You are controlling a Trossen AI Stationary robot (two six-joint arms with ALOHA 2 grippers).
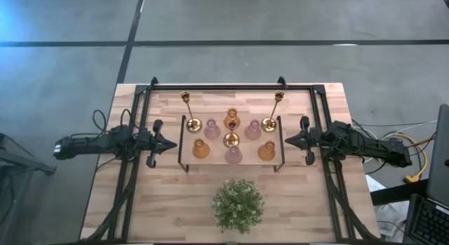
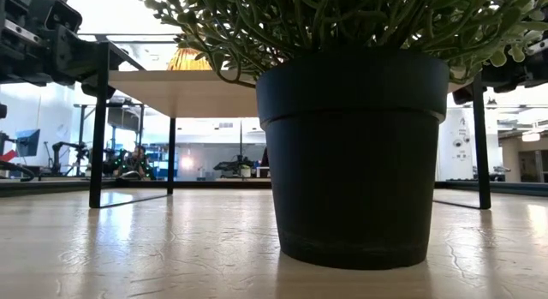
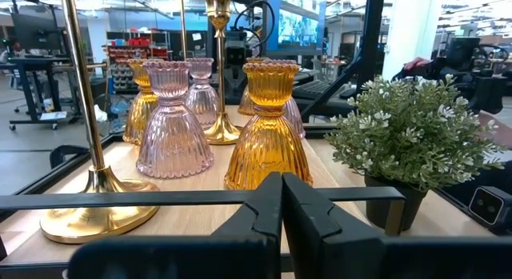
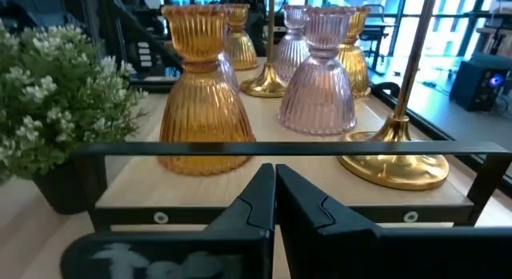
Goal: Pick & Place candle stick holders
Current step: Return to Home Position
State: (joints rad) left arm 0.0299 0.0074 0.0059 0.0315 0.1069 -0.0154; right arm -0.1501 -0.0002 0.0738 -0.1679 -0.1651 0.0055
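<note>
Several candle stick holders stand by their bases on a small raised wooden shelf (image 1: pixel 217 143) with a black frame at the table's middle. They are slim brass sticks (image 1: pixel 191 113) (image 1: pixel 272 111) (image 1: pixel 231 138), squat pink glass ones (image 1: pixel 212 129) (image 1: pixel 252 130) (image 1: pixel 233 155) and squat amber glass ones (image 1: pixel 201 149) (image 1: pixel 266 151). My left gripper (image 1: pixel 170 143) is shut and empty just left of the shelf; its wrist view shows the amber holder (image 3: pixel 268 127) and the pink holder (image 3: pixel 174 119) ahead. My right gripper (image 1: pixel 287 140) is shut and empty just right of the shelf, facing the amber holder (image 4: pixel 204 95) and the pink holder (image 4: pixel 318 75).
A bushy green plant (image 1: pixel 238 205) in a black pot (image 2: pixel 351 153) stands on the table near its front edge, in front of the shelf. The shelf's black frame bar (image 3: pixel 120 203) (image 4: pixel 320 149) lies between each gripper and the holders. A black rail frame (image 1: pixel 231 85) borders the table.
</note>
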